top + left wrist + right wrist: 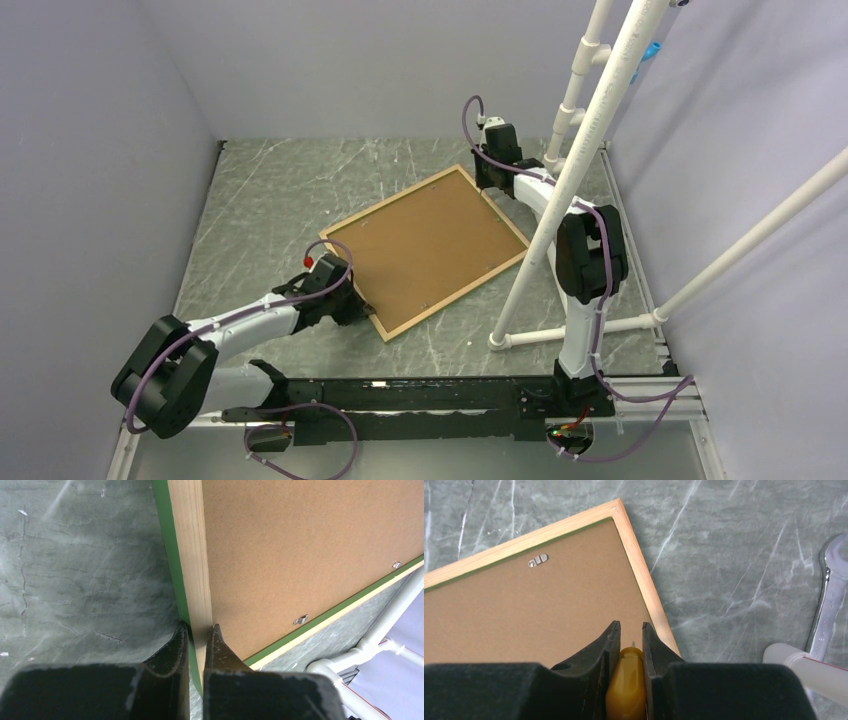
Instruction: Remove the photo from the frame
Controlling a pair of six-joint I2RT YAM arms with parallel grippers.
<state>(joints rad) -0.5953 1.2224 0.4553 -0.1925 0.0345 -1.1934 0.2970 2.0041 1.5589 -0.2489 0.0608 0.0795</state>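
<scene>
Since the left gripper (200, 630) has its jaws nipped tight on the light wood rim of the frame (192, 555), its job is to pin that edge steady. Across the brown backing board (310, 545), the right gripper (630, 630) clamps a yellow pointed tool (626, 680), tip over the board just inside the rim. Ease that tip under a metal tab (538, 560) and turn it aside gently. The frame lies face down on the counter (85, 570); the photo is hidden beneath the board.
</scene>
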